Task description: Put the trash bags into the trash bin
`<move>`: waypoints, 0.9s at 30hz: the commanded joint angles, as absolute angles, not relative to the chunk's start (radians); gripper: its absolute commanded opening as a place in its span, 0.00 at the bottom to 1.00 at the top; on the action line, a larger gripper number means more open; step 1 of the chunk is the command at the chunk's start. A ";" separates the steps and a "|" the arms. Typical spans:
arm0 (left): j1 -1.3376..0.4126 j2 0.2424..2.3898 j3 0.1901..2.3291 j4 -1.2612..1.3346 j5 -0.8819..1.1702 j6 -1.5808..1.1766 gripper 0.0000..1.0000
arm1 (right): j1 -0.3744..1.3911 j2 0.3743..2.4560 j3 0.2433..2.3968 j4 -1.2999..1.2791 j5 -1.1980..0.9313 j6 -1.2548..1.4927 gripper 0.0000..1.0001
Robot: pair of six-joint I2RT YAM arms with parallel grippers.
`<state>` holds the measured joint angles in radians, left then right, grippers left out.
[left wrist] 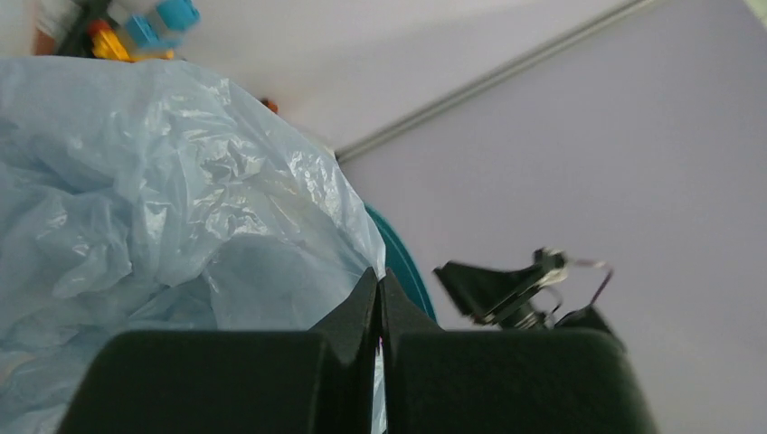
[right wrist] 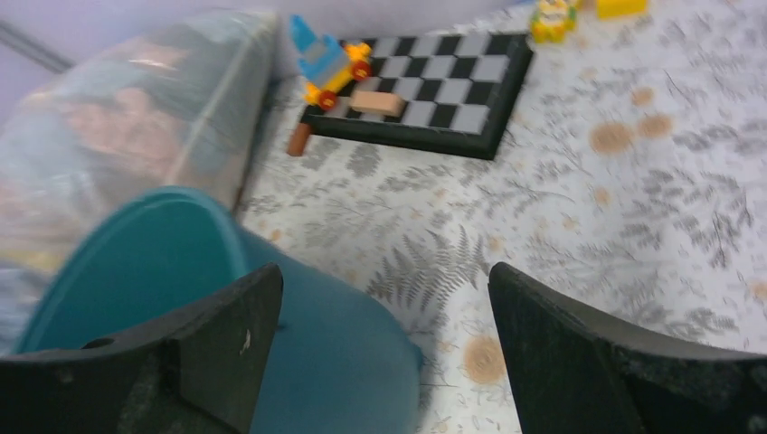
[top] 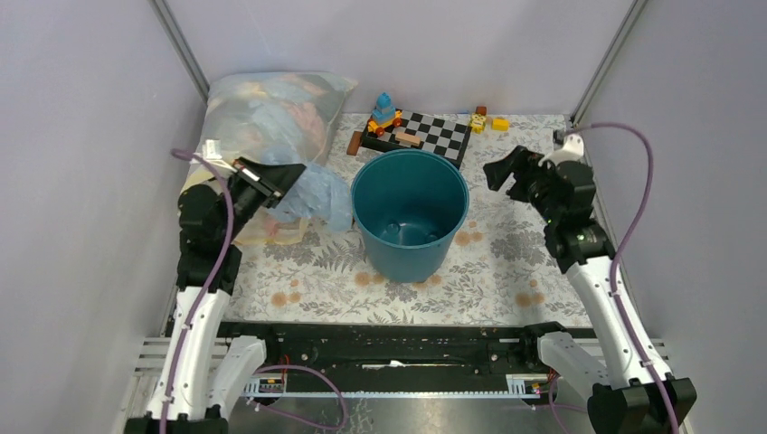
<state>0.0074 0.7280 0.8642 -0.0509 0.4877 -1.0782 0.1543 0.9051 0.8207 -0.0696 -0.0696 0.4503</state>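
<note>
The dark teal trash bin (top: 409, 217) stands upright mid-table, its mouth open; its rim shows in the left wrist view (left wrist: 409, 267) and its wall in the right wrist view (right wrist: 298, 344). The pale blue trash bag (top: 321, 197) hangs crumpled just left of the bin and fills the left half of the left wrist view (left wrist: 172, 199). My left gripper (top: 291, 174) is shut on the bag's film (left wrist: 378, 282), holding it up beside the bin's left rim. My right gripper (top: 503, 172) is open and empty, raised right of the bin (right wrist: 384, 298).
A large cloudy stuffed bag (top: 267, 113) lies at the back left. A checkerboard (top: 425, 134) with toy blocks (top: 384, 113) sits behind the bin, and small yellow toys (top: 488, 120) lie at the back right. A floral cloth (top: 506, 262) covers the table.
</note>
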 commanded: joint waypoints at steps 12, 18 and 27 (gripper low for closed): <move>-0.274 0.820 0.867 -0.009 0.288 -0.975 0.00 | 0.355 1.073 1.229 -0.567 -0.190 0.333 0.73; -0.314 0.831 0.864 -0.009 0.272 -0.946 0.00 | 0.452 1.199 1.314 -0.671 -0.023 0.317 0.53; -0.316 0.786 0.852 -0.039 0.216 -0.905 0.00 | 0.467 1.325 1.489 -0.746 0.254 0.320 0.00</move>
